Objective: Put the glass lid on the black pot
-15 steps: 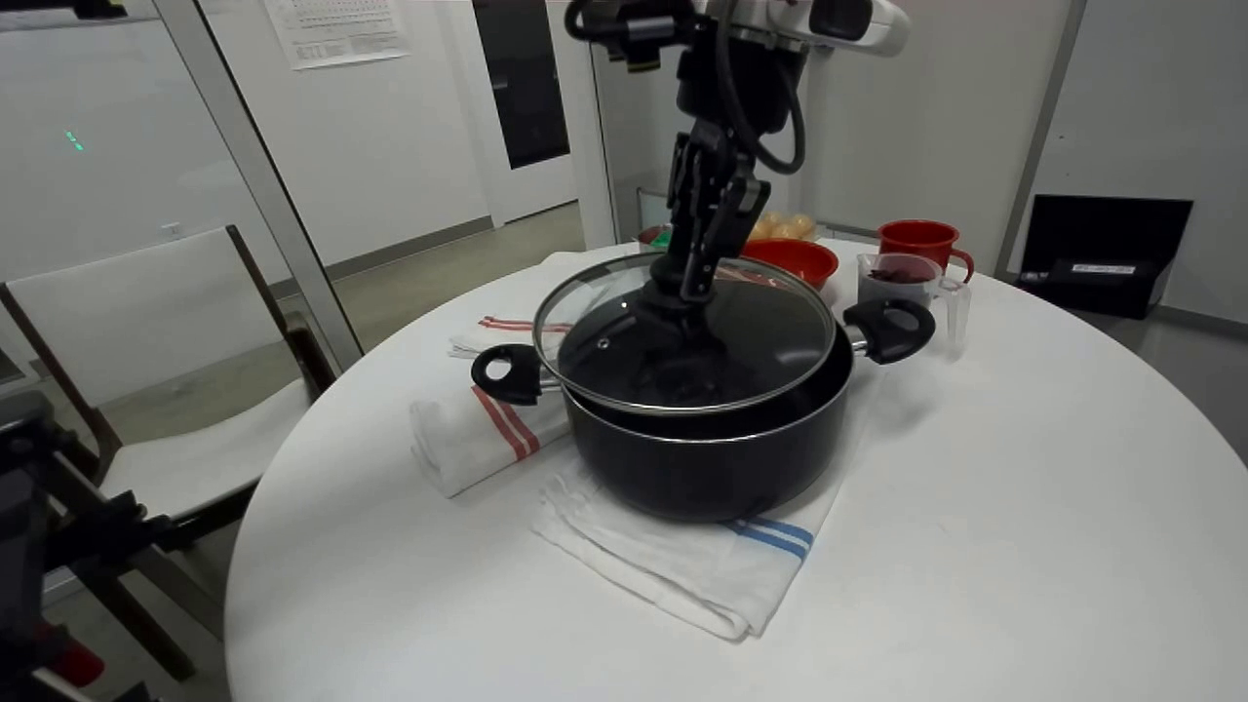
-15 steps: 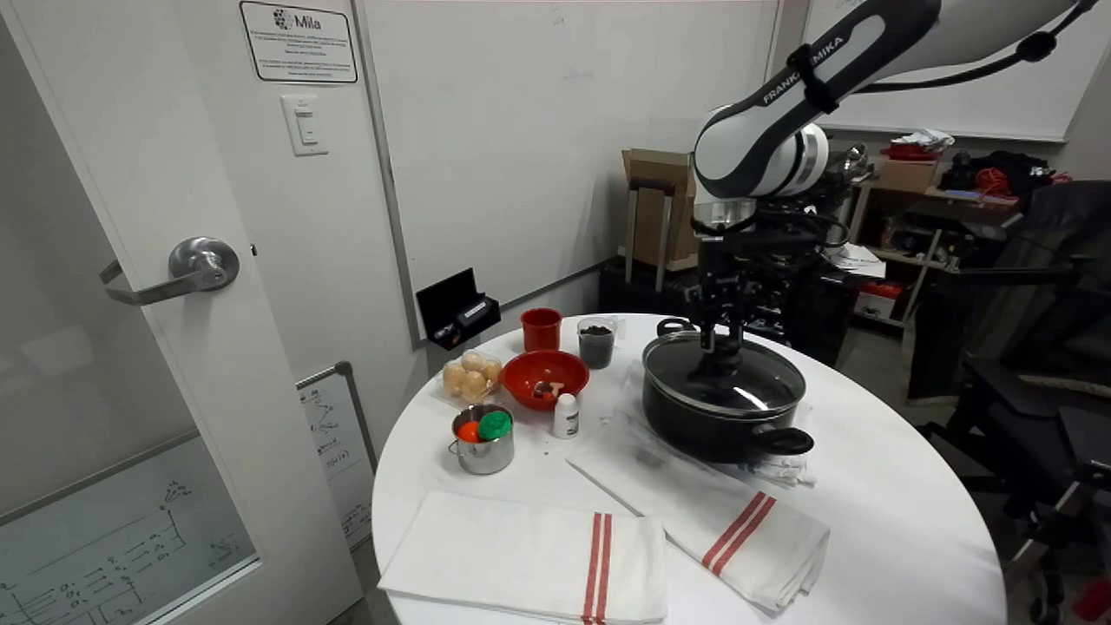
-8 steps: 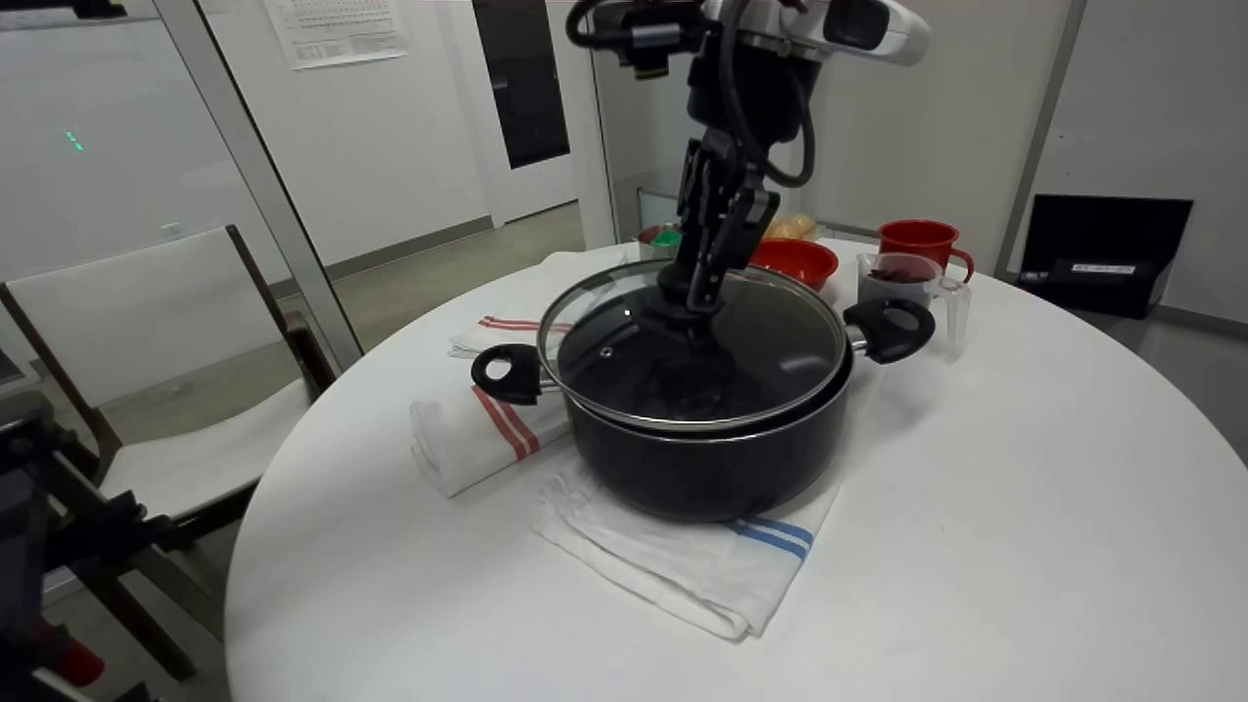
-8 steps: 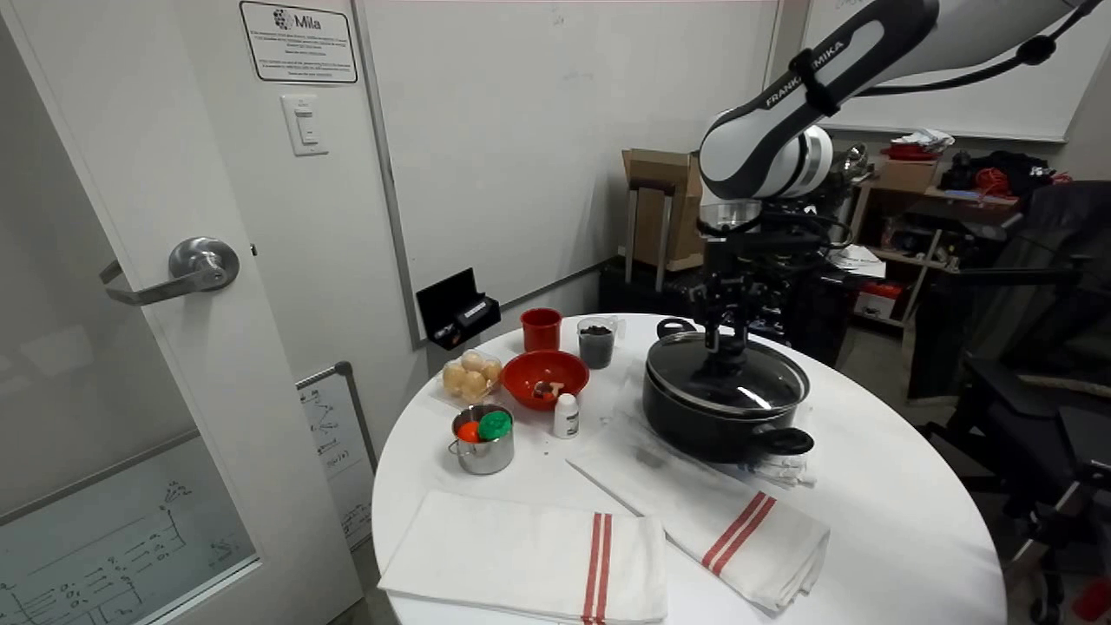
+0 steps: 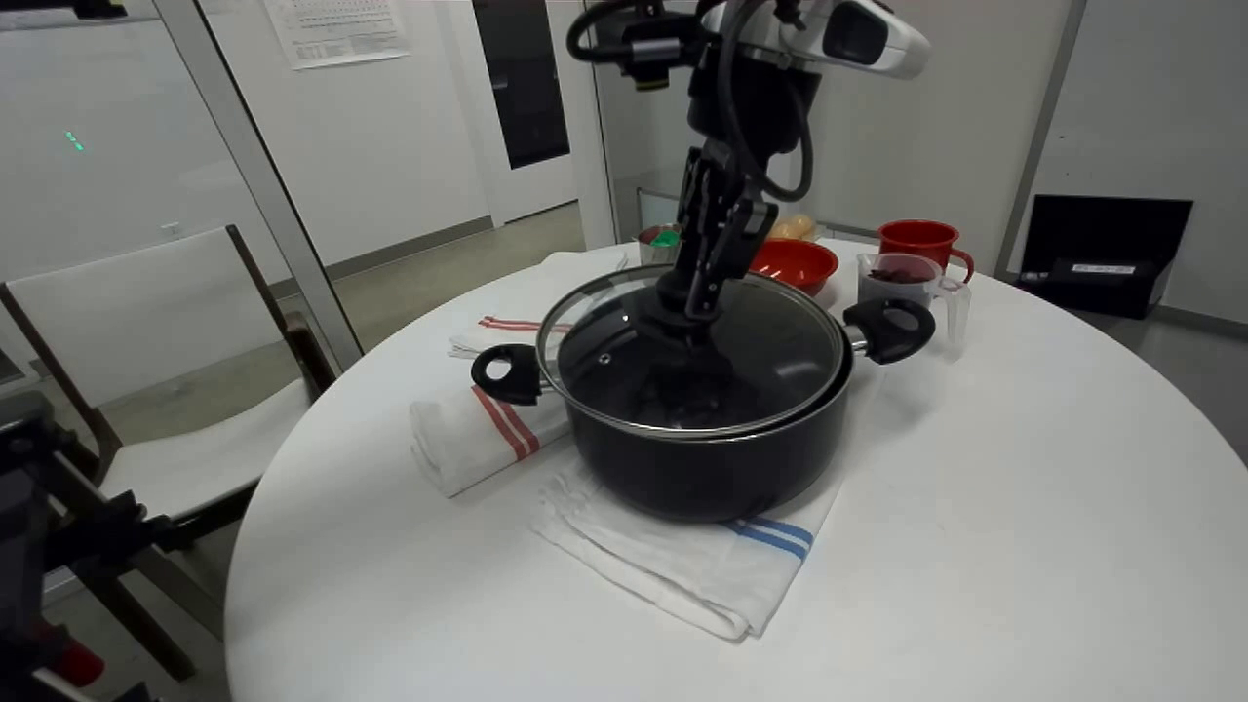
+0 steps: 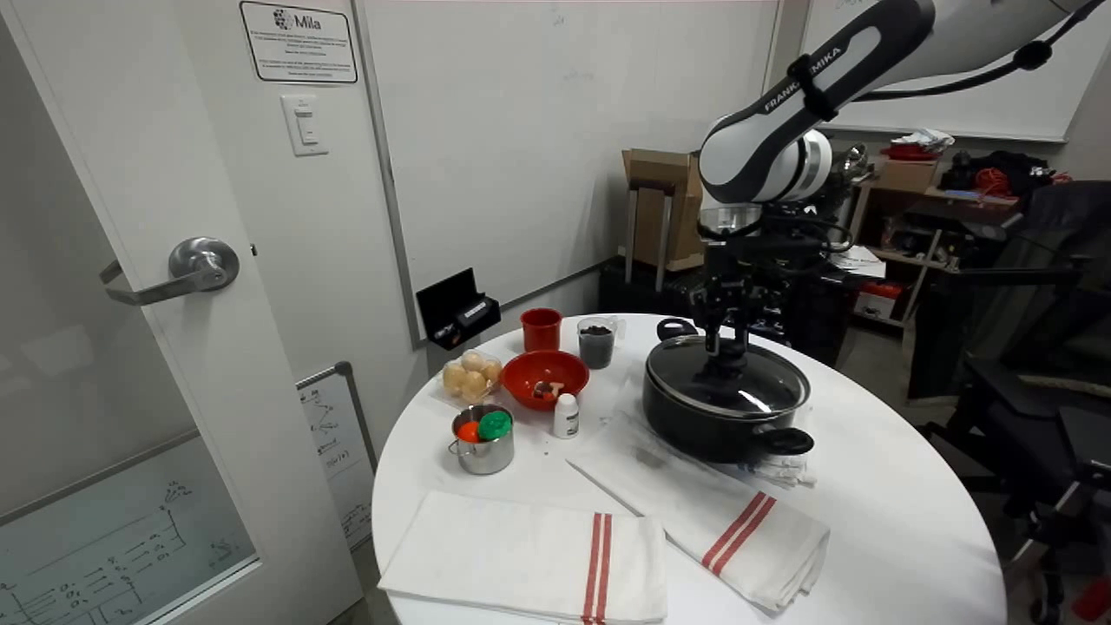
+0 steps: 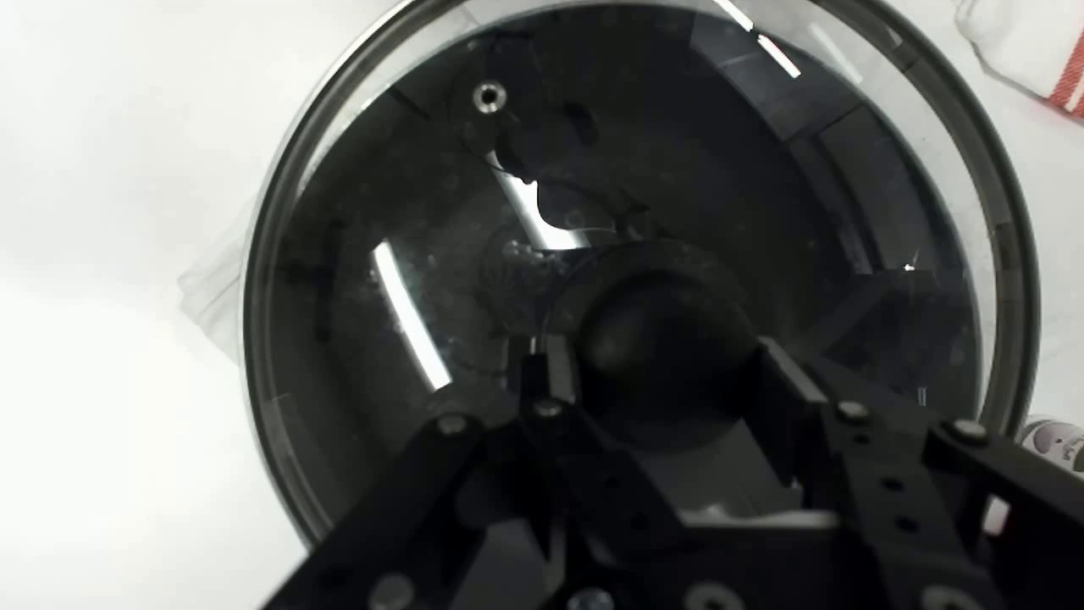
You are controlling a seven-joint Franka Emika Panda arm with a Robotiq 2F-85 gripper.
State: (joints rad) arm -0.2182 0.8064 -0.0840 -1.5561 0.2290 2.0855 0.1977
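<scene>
The glass lid (image 5: 770, 366) lies over the black pot (image 5: 704, 478), its metal rim close to the pot's rim. A dark gap shows along the right front in an exterior view, so the lid sits slightly off centre or tilted. Whether the rims touch all round, I cannot tell. From above, my gripper (image 7: 665, 373) has its jaws around the lid's black knob (image 7: 660, 339), one finger pad on each side. The pot's side handles (image 6: 781, 441) stick out past the lid. In the wrist view the glass lid (image 7: 406, 186) covers the pot's opening.
A folded towel (image 5: 682, 585) lies under the pot, and striped towels (image 6: 521, 555) lie beside it. Near the pot stand a measuring cup (image 6: 597, 345), a red cup (image 6: 541, 330), a red bowl (image 6: 525, 395), a white bottle (image 6: 566, 418), a metal cup (image 6: 486, 456) and a container of eggs (image 6: 471, 379).
The gripper has come down with the lid, mostly in the first half second, and the gap at the pot's front rim has narrowed. The lid also shifted slightly to the right in an exterior view.
</scene>
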